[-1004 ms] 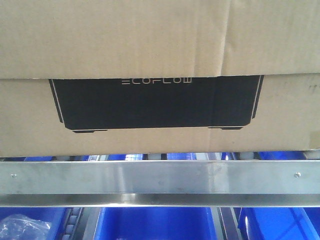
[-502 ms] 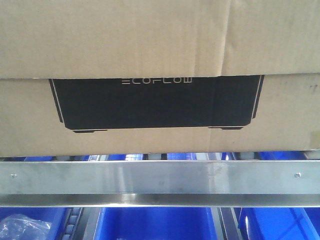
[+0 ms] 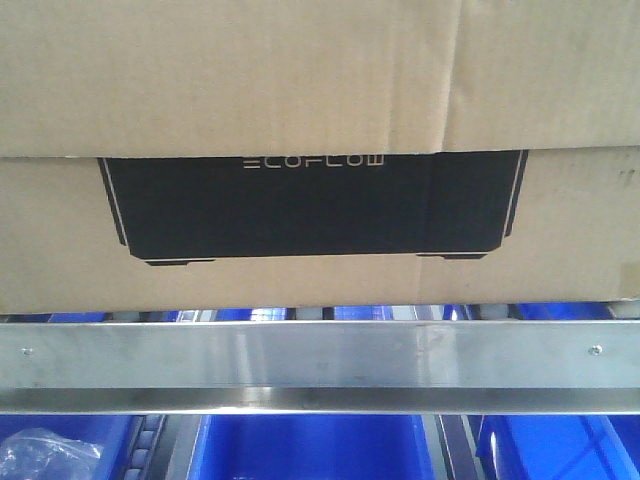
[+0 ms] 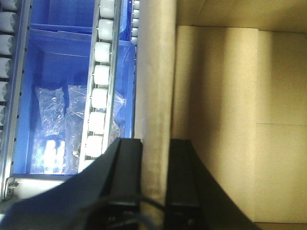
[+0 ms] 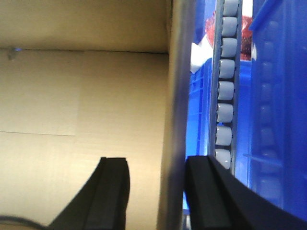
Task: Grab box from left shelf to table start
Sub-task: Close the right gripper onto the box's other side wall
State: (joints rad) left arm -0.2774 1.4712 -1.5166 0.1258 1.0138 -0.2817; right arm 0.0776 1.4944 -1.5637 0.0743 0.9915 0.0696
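Note:
The brown cardboard box [image 3: 320, 90] with its black ECOFLOW panel fills the front view and rests on the left shelf, just behind the silver front rail [image 3: 320, 355]. My left gripper [image 4: 156, 148] is shut on the box's left wall [image 4: 156, 72], one finger outside and one inside. My right gripper [image 5: 157, 165] is open and straddles the box's right wall [image 5: 175, 96]. Its outer finger [image 5: 199, 187] lies close to the wall, while a gap separates the inner finger from it. The table is out of view.
Roller tracks [image 4: 100, 81] [image 5: 224, 91] run alongside the box on both sides. Blue bins [image 3: 310, 450] sit on the level below the rail, one holding clear plastic bags [image 4: 50, 103]. A further bag [image 3: 40, 455] shows at the lower left.

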